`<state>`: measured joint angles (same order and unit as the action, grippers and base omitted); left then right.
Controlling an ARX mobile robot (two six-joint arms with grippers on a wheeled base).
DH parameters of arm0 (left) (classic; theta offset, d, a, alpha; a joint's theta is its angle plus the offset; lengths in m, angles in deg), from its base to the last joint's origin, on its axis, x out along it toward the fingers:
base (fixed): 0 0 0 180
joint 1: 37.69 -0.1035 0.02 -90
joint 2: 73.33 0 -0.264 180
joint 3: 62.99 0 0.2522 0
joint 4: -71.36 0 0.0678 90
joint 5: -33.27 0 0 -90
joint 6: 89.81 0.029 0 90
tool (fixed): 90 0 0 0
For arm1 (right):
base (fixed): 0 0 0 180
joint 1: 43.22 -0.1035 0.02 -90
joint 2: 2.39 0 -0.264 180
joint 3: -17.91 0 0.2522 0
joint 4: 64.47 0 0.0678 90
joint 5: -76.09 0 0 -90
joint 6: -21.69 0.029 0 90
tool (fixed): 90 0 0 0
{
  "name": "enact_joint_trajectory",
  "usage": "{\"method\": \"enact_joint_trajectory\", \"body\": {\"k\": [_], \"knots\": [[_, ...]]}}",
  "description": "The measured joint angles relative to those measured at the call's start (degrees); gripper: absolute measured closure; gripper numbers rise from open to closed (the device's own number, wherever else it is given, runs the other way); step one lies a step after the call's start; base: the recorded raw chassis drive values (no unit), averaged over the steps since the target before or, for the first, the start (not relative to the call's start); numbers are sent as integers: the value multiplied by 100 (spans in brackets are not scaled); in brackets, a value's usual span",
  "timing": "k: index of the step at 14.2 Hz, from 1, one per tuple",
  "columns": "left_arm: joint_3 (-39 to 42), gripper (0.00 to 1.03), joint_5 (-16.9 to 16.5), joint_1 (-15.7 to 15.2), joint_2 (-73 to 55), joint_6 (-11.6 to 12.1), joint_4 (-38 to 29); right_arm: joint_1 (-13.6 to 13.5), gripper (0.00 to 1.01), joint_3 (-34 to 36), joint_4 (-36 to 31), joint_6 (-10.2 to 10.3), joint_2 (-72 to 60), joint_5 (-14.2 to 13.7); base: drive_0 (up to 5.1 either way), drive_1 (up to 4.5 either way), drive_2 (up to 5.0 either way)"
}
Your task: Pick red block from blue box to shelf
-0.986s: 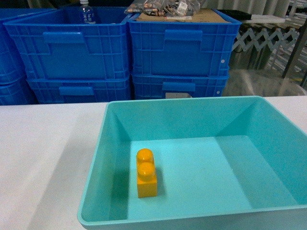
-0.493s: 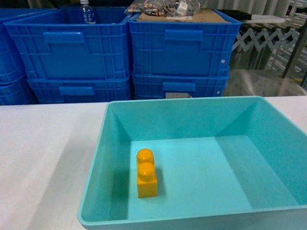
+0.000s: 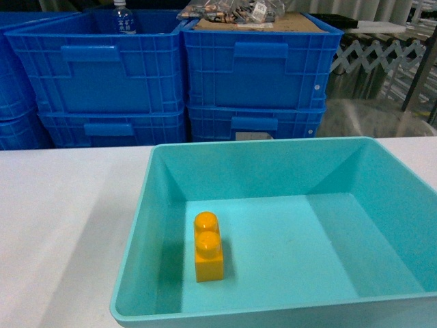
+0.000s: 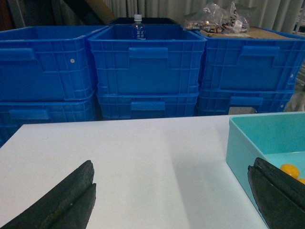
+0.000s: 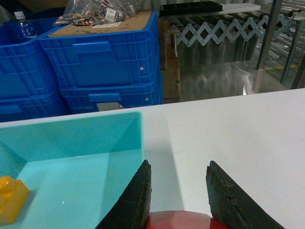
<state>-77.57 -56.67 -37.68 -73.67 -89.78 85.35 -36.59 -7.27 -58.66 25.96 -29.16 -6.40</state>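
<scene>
Red block [image 5: 178,221]: glossy red plastic. Only a curved sliver shows at the bottom edge of the right wrist view, pinched between the two jaws, seen against the white bench and just right of the blue box's wall.
Right gripper [image 5: 178,167]: dark, matte, wedge-shaped jaws clenched on the red block, one on each side of it.
Left gripper [image 4: 171,164]: black, tapered jaws released and spread wide with nothing between them. One is above the bare bench, the other at the box's near corner.
Blue box [image 3: 164,232]: smooth light turquoise plastic, wide and shallow, with sloped walls and a rounded rim. It rests on the bench.
Yellow brick [image 3: 208,249]: orange-yellow with two round studs, upright on the box floor near the left wall. It is the one thing lying in the box.
Bench [image 3: 68,219]: flat, matte white.
Crates [image 3: 252,68]: dark blue ribbed plastic with moulded handles, stacked behind the bench.
Head view only: the whole box floor, with no gripper in sight.
Left wrist view: a clear bottle [image 4: 138,26] standing in a rear crate.
Right wrist view: a crinkled clear bag [image 5: 97,10] on cardboard, and a folding lattice barrier [image 5: 214,31].
</scene>
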Motion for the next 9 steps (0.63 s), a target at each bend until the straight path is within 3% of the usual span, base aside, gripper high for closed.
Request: {"method": "enact_joint_trajectory", "body": {"k": [9], "knots": [[0, 5, 0, 0, 0, 0, -2, -258, 73, 46, 201, -7, 195, -214, 0, 0, 0]]}}
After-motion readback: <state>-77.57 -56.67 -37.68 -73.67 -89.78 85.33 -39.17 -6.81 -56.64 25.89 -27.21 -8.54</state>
